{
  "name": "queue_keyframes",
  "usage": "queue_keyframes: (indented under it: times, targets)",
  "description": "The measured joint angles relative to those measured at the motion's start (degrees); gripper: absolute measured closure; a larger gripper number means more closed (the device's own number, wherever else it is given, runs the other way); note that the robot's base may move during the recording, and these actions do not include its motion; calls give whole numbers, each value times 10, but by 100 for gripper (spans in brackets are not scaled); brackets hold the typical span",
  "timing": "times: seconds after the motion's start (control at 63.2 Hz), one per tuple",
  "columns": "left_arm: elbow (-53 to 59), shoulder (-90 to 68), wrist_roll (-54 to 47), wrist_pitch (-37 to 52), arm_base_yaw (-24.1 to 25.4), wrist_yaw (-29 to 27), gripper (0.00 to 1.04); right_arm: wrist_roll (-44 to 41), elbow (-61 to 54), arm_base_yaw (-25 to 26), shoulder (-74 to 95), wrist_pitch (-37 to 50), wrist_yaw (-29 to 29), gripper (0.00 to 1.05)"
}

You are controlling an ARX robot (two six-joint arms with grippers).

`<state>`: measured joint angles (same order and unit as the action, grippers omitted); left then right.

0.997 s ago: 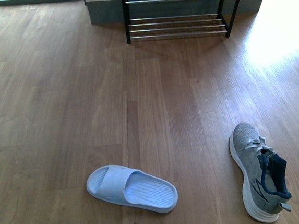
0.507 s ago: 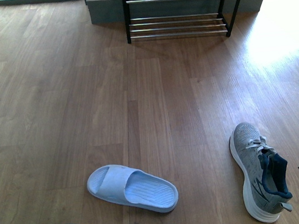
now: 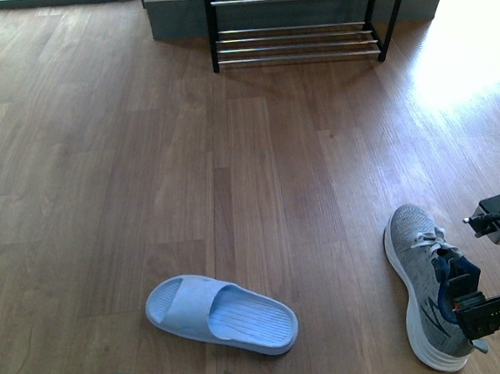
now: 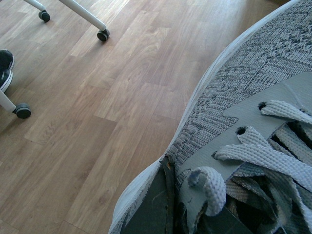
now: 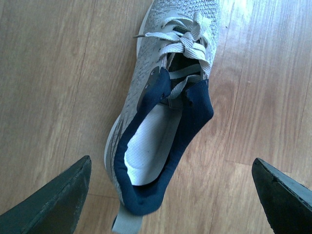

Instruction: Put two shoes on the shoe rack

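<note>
Grey knit and a thick white sole: that's the sneaker point(image 3: 428, 298) lying on the wooden floor point(image 3: 258, 177) at the near right. Its toe points up toward the shoe rack point(image 3: 296, 17), which stands well apart against the far wall. The right gripper point(image 5: 170, 165) hangs directly above the shoe's open mouth. Its fingers point(image 5: 63, 195) are spread wide with nothing between them, one to each side of the navy collar.

The step in hand, by my reading, is to drop down and take this shoe. The spread looks wider than the shoe, so there's room to descend without clipping it. The best bite is probably across the collar near the heel, where the shoe looks firmest. The knit upper is soft and will likely fold, so a shallow pinch risks slipping. The loose laces point(image 5: 183, 36) and the tongue flopped to one side are worth avoiding. A heel grip will probably let the toe droop, so lift high enough before heading for the chrome bars.

Over in the left wrist view, a second sneaker point(image 4: 253, 97) fills the frame at very close range, with castors point(image 4: 103, 34) on the floor beyond. The left gripper is shut.

Two pale blue slippers point(image 3: 219, 314) sit at the near left, well clear of the sneaker.
</note>
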<state>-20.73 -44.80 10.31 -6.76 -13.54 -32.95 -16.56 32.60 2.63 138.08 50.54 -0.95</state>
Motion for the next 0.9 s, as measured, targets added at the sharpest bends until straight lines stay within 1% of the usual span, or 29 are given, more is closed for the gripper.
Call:
queue_keyframes:
  times: [0.222,0.633,0.902]
  targets:
    - [0,0,0,0,0,0,104,-17,73,13,82,2,-23,9]
    - [0,0,0,0,0,0,104,-67,158,53,135,1,-38,9]
    - [0,0,0,0,0,0,104,-76,171,67,153,-4,-42,9]
